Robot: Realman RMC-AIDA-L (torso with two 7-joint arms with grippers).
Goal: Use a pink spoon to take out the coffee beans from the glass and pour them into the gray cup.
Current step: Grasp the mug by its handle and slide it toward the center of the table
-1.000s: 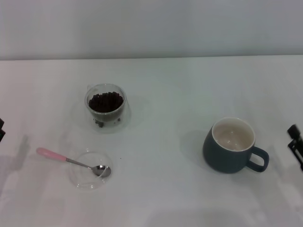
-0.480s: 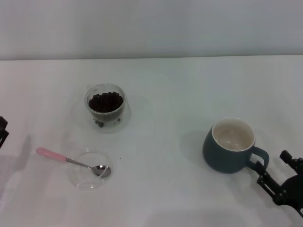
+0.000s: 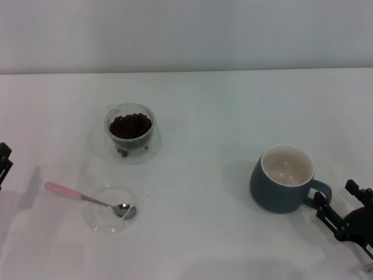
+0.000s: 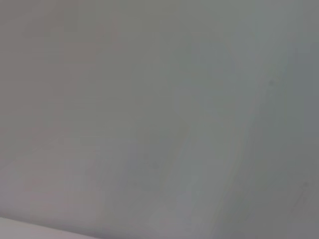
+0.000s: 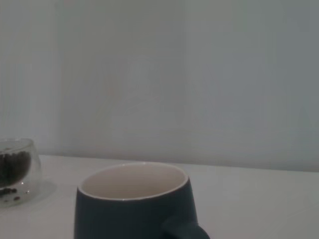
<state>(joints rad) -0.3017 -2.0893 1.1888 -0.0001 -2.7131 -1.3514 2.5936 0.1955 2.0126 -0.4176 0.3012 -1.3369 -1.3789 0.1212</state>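
The pink spoon lies at the front left, its metal bowl resting in a flat clear dish. The glass stands behind it, full of dark coffee beans. The gray cup stands at the right, cream inside, empty, handle toward the right. My right gripper is open, low over the table just right of the cup's handle. The right wrist view shows the cup close up and the glass farther off. My left gripper shows only as a dark tip at the left edge.
Everything stands on a white table with a pale wall behind its far edge. The left wrist view shows only a blank pale surface.
My right gripper has come in from the right edge, dropped low, and now sits close beside the cup's handle. My left gripper tip has shifted slightly at the left edge.
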